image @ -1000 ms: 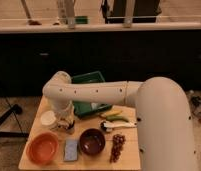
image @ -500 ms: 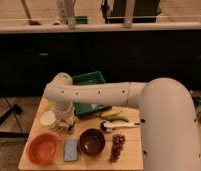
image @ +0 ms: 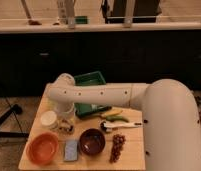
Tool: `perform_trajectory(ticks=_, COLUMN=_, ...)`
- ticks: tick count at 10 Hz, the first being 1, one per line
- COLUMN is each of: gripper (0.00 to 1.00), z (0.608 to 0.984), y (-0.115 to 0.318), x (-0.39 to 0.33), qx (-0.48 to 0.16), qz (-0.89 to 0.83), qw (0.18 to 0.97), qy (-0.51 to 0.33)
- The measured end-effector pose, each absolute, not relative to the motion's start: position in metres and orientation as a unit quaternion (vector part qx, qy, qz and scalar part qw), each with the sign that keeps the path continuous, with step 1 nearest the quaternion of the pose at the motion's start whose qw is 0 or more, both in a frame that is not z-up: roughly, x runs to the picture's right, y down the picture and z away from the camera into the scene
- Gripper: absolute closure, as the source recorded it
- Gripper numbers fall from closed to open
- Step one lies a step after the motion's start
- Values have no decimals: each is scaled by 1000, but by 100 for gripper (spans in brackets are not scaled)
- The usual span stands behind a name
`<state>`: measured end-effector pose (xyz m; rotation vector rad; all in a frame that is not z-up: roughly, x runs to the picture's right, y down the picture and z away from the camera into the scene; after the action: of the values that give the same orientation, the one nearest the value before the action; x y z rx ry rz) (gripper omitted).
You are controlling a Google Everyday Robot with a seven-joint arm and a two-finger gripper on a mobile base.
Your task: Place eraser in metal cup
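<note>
Seemingly near the drop, the end effector hangs beside the white round container, over the small dark metal cup (its grip cannot be told), eraser unseen.

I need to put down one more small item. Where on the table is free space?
Bare wood lies on the table along the front edge, below the brown bowl and grapes. The left is crowded: gripper, white container, orange bowl, blue sponge.
</note>
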<state>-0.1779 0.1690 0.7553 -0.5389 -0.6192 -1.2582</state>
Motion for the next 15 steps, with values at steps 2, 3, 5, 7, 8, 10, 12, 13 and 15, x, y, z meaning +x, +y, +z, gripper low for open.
perform_trajectory(ticks=2, gripper=96, z=756, y=169, x=-178, qx=-245, qz=-572, qw=729, qy=-285)
perform_trajectory(ticks=3, gripper=92, z=757, y=169, x=-179, qx=-245, qz=-572, qw=728, qy=-287)
perform_trajectory(ticks=5, gripper=75, z=758, y=169, x=-179, qx=-245, qz=-570, qw=728, qy=-291)
perform_trajectory(ticks=7, gripper=53, z=759, y=170, x=-178, qx=-247, qz=-566, qw=729, qy=-295)
perform_trajectory(ticks=8, gripper=45, z=759, y=171, x=-178, qx=-248, qz=-566, qw=729, qy=-295)
perform_trajectory(ticks=10, gripper=23, z=760, y=171, x=-178, qx=-248, qz=-566, qw=728, qy=-296)
perform_trajectory(ticks=12, gripper=20, z=759, y=172, x=-178, qx=-249, qz=-566, qw=728, qy=-296)
perform_trajectory(ticks=13, gripper=20, z=759, y=172, x=-178, qx=-249, qz=-566, qw=728, qy=-296)
perform_trajectory(ticks=15, gripper=20, z=759, y=172, x=-178, qx=-250, qz=-565, qw=729, qy=-296)
